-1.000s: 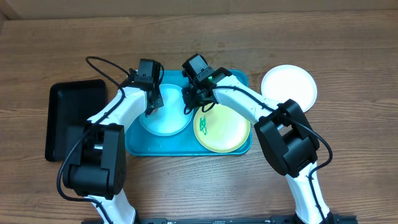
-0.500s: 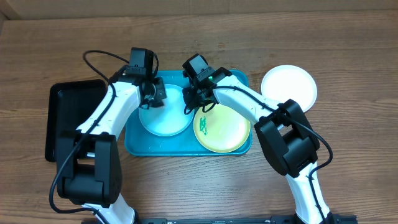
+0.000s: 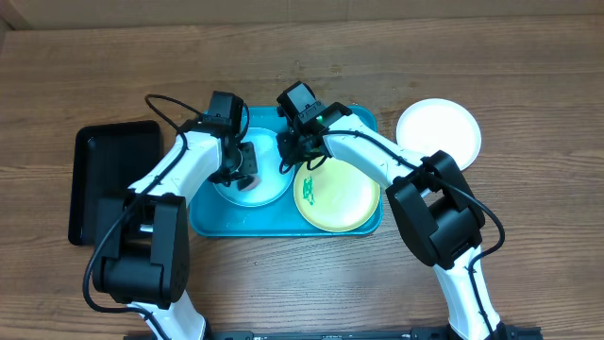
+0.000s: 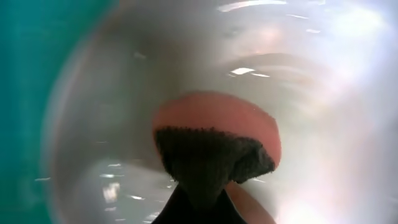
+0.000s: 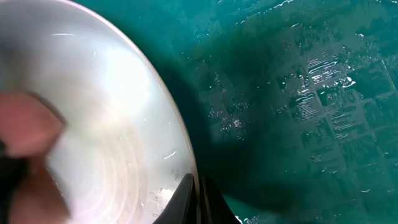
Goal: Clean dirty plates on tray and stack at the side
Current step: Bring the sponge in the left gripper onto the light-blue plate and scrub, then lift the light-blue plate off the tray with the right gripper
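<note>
Pressing into the light blue plate (image 3: 267,192) in the tray (image 3: 204,215), your left tool (image 3: 243,162) grips a sponge (image 4: 214,146). Your right tool (image 3: 290,159) pinches that plate's right rim, just beside the yellow-green plate (image 3: 342,196). The white plate (image 3: 438,130) lies on the worktop (image 3: 528,85), clear of the tray's right edge.

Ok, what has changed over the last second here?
The left gripper, holding a sponge, moved from the light blue plate's left rim toward the far edge, then in over its middle. Nothing was visibly picked up or released. The right gripper stays at that plate's right rim; the yellow-green plate, white plate and turquoise tray have not shifted.
</note>
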Robot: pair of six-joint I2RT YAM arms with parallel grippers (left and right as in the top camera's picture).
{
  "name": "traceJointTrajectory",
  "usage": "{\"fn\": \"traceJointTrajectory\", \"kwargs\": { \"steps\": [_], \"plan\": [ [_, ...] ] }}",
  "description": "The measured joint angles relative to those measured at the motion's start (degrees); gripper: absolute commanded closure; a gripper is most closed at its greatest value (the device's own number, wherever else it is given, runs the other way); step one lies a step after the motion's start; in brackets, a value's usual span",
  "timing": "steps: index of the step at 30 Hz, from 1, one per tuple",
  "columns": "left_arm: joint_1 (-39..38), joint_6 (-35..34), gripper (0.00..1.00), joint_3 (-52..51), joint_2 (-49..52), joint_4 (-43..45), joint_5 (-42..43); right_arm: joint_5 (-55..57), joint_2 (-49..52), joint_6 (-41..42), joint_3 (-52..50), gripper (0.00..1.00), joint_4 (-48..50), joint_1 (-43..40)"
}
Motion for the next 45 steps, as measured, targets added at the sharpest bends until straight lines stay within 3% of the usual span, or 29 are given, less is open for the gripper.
{"fn": "traceJointTrajectory", "kwargs": {
  "steps": [4, 11, 20, 24, 30, 38, 45],
  "plan": [
    [0.0, 0.11, 0.96, 0.07, 0.0, -0.79, -10.43, 0.0, 0.0, -0.17, 0.0, 0.96, 0.02, 0.0],
    [0.02, 0.09, 0.96, 6.4, 0.02, -5.81, -19.85, 0.0, 0.0, -1.77, 0.0, 0.96, 0.02, 0.02],
    [2.32, -0.35, 0.96, 15.23, -4.63, -9.27, -24.35, 2.6, -0.44, -6.27, 1.18, 0.96, -0.63, 0.39],
    [7.72, -1.46, 0.96, 15.56, -9.57, -12.44, -21.14, 8.68, -2.97, -9.6, 2.54, 0.96, -1.55, 1.29],
    [24.0, -2.08, 0.96, 15.93, -14.43, -16.94, -8.9, 25.46, -8.85, -18.34, 6.14, 0.96, -0.31, 5.53],
    [41.09, -2.99, 0.96, 16.04, -14.47, -20.35, 3.96, 51.3, -12.22, -40.04, 7.04, 0.96, 9.25, 14.86],
    [45.51, -3.54, 0.96, 16.04, -14.47, -20.37, 9.07, 66.2, -12.2, -58.38, 7.04, 0.96, 18.86, 21.09]
  ]
}}
